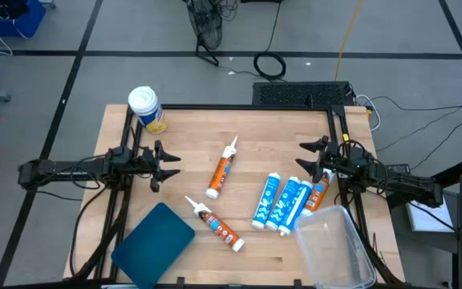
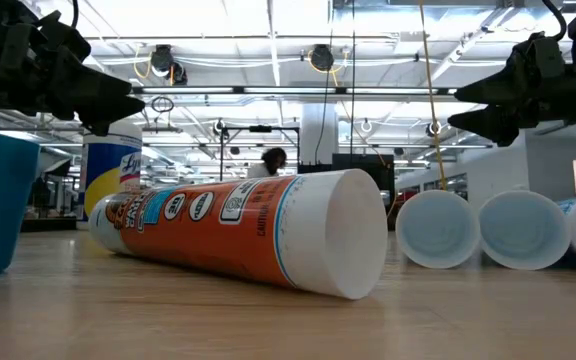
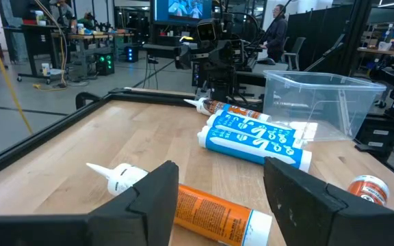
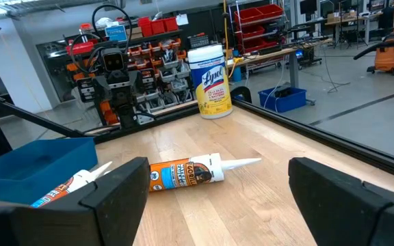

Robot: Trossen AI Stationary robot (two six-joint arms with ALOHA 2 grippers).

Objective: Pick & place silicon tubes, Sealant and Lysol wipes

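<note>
The Lysol wipes canister (image 1: 147, 109) stands upright at the table's far left corner; it also shows in the right wrist view (image 4: 210, 82). Two orange tubes lie on their sides: one mid-table (image 1: 223, 169), one nearer the front (image 1: 217, 225). Three blue-and-white tubes (image 1: 281, 202) and a third orange tube (image 1: 319, 191) lie side by side at the right. My left gripper (image 1: 165, 164) is open and empty at the left. My right gripper (image 1: 311, 158) is open and empty at the right, above the tubes' far ends.
A clear plastic bin (image 1: 337, 245) stands at the near right corner. A blue lid or tray (image 1: 155, 238) lies at the near left. A black frame rail (image 1: 239, 107) runs along the table's far edge. A person (image 2: 272, 162) is in the room beyond the table.
</note>
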